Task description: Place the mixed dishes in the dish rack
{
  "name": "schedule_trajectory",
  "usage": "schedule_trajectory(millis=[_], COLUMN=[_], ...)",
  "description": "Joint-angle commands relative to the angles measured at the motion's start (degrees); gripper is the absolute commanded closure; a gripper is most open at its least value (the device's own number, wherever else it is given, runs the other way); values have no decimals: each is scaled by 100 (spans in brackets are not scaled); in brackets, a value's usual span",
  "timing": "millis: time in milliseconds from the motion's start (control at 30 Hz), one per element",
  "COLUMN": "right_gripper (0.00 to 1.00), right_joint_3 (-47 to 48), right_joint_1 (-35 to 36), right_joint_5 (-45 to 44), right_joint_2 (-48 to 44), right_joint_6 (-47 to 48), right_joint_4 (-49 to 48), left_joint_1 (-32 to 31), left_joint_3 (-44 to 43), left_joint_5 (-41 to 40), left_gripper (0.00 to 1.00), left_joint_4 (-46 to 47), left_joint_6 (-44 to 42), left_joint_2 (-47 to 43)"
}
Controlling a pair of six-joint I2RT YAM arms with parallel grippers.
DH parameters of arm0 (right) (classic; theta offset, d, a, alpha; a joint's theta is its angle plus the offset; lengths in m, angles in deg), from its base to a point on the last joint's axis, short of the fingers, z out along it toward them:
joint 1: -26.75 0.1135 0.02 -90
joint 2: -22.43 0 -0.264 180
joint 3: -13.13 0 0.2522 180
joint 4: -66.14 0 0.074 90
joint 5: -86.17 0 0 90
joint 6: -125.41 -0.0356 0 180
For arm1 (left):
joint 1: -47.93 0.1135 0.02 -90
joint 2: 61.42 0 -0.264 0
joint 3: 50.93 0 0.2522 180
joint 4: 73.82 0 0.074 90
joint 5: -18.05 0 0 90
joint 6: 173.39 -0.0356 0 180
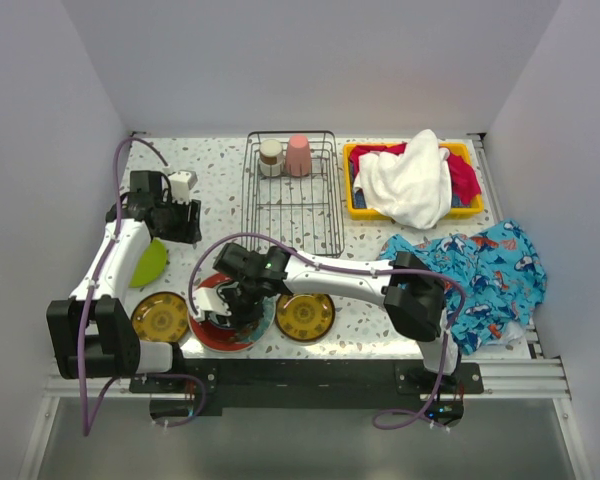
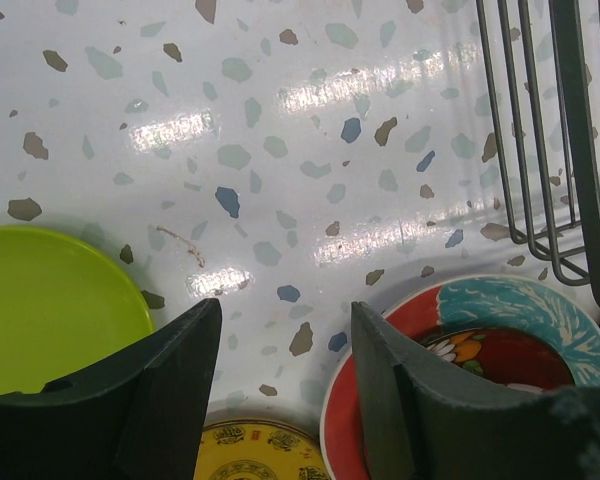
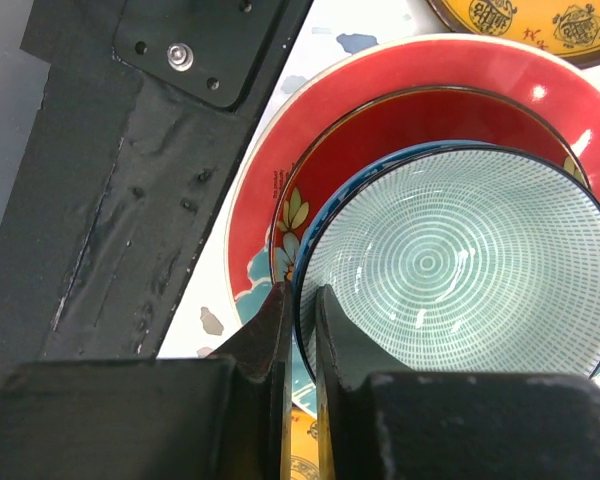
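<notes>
A teal patterned bowl (image 3: pixel 460 260) with a dark blue rim sits in the red teal-rimmed plate (image 3: pixel 280 170) at the table's front. My right gripper (image 3: pixel 300 295) is shut on the bowl's near rim, one finger inside and one outside. In the top view the right gripper (image 1: pixel 242 300) is low over the red plate (image 1: pixel 215 330). Two amber plates (image 1: pixel 160 317) (image 1: pixel 305 316) flank it. My left gripper (image 2: pixel 285 310) hangs open over bare table, between the lime-green plate (image 2: pixel 50 300) and the red plate (image 2: pixel 480 340). The dish rack (image 1: pixel 293 200) holds a pink cup (image 1: pixel 298 155) and a pale cup (image 1: pixel 270 157).
A yellow bin (image 1: pixel 360 205) at the back right holds white and red cloths. A blue fish-print cloth (image 1: pixel 490 265) lies at the right. The black mounting plate (image 3: pixel 130 150) borders the table's near edge beside the red plate.
</notes>
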Motion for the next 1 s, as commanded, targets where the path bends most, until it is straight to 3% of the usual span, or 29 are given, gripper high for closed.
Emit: schedule_trajectory(millis=[0, 267, 400, 533, 967], right_gripper=[100, 100, 94, 78, 78], right_joint_3=[196, 178, 161, 169, 275], right_joint_1=[20, 29, 20, 20, 20], right_joint_5=[35, 228, 237, 211, 167], right_joint_2=[-254, -263, -193, -149, -105], right_joint_6=[12, -190, -322, -462, -595], right_joint_4=[366, 621, 577, 490, 481], left_joint_1=[42, 42, 42, 42, 42], left_joint_3=[-138, -208, -147, -103, -103], left_joint_5=[199, 296, 314, 340, 428], left_gripper=[40, 40, 40, 40, 40], left_joint_4=[99, 20, 12, 29, 47], left_joint_6=[96, 96, 96, 96, 122], left_joint_2=[-22, -30, -66, -74, -48])
